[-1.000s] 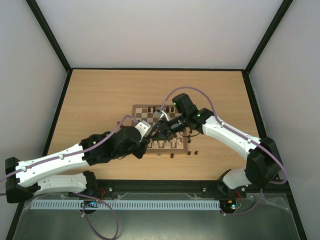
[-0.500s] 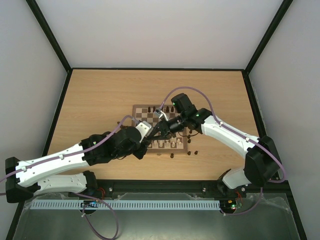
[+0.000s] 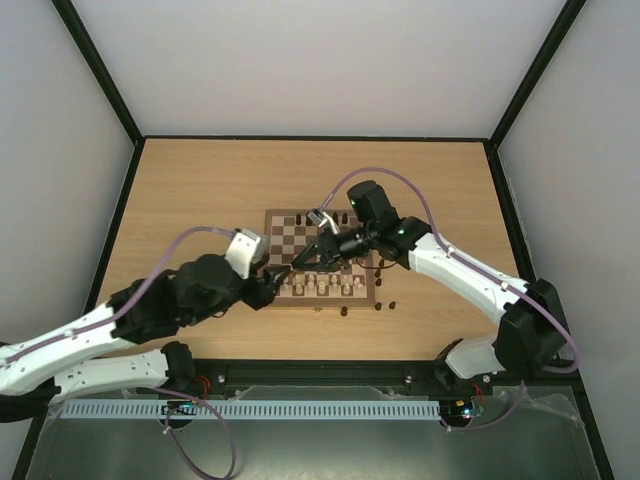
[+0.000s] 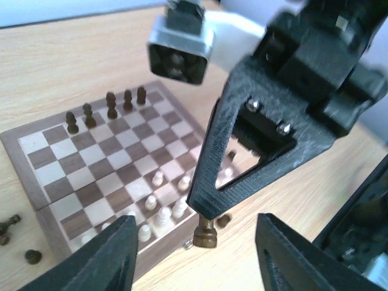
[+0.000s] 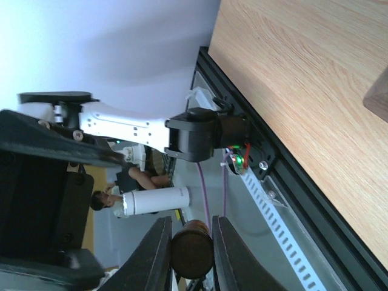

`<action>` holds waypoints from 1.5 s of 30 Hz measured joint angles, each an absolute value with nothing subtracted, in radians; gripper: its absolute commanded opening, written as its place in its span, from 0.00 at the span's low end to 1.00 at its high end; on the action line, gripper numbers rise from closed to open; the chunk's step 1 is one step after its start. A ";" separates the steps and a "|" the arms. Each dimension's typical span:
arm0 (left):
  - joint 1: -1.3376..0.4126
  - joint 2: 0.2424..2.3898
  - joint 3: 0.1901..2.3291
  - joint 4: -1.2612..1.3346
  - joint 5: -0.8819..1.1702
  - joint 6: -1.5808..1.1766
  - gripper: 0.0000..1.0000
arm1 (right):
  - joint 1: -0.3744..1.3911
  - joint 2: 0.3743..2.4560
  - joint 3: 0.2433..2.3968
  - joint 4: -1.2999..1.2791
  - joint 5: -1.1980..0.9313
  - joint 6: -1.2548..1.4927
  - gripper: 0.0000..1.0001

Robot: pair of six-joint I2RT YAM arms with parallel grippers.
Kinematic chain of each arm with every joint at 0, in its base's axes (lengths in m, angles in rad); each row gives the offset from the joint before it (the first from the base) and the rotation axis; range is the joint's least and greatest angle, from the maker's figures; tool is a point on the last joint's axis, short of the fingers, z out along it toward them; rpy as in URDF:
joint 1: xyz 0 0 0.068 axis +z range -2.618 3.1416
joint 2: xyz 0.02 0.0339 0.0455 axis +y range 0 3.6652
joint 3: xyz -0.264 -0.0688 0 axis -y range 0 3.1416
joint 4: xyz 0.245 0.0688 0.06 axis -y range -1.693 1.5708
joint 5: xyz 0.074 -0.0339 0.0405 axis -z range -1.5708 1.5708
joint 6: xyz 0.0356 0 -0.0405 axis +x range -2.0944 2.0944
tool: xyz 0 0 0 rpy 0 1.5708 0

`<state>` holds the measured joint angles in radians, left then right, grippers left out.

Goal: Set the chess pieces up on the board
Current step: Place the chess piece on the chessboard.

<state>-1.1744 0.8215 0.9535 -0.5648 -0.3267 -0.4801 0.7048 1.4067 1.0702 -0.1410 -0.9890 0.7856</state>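
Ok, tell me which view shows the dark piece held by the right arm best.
Left wrist: the dark piece hangs side-on from the right arm's jaws, by the board's edge. Right wrist shows only its round end between the jaws. In the top view it is too small to make out.

Bright even light, soft shadows, wrist views blurred up close
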 measured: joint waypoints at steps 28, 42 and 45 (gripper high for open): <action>-1.024 0.522 0.712 0.047 -0.186 -0.926 0.64 | 0.673 1.162 1.087 0.248 -0.817 1.069 0.08; -0.875 0.682 0.682 0.289 0.106 -1.033 0.61 | 0.667 1.061 1.070 0.144 -0.698 0.979 0.08; -0.869 0.690 0.666 0.347 0.144 -1.059 0.61 | 0.665 1.071 1.048 0.169 -0.706 0.999 0.08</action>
<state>-0.8688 0.6899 0.6662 0.3473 0.1436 -1.0592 0.6647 1.0714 1.0481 0.1692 -0.7055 0.9989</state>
